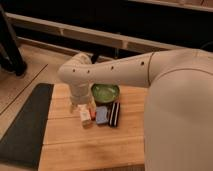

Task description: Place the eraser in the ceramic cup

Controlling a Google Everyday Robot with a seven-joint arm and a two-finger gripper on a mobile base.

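1. Hanging low over the bench (pixel 75 145), the pincer (pixel 79 106) is sitting just above the ceramic cup (pixel 85 116); it is partly open.
2. The eraser (pixel 114 114) is lying flat just beside the blue pad (pixel 102 115).

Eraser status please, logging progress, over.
Gripper low by ceramic cup. Eraser flat on table, apart from gripper. Blue pad lies between eraser and cup.

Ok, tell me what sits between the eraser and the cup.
The blue pad lies flat between the eraser and the cup. The gripper hangs by the cup, so the pad also separates it from the eraser.
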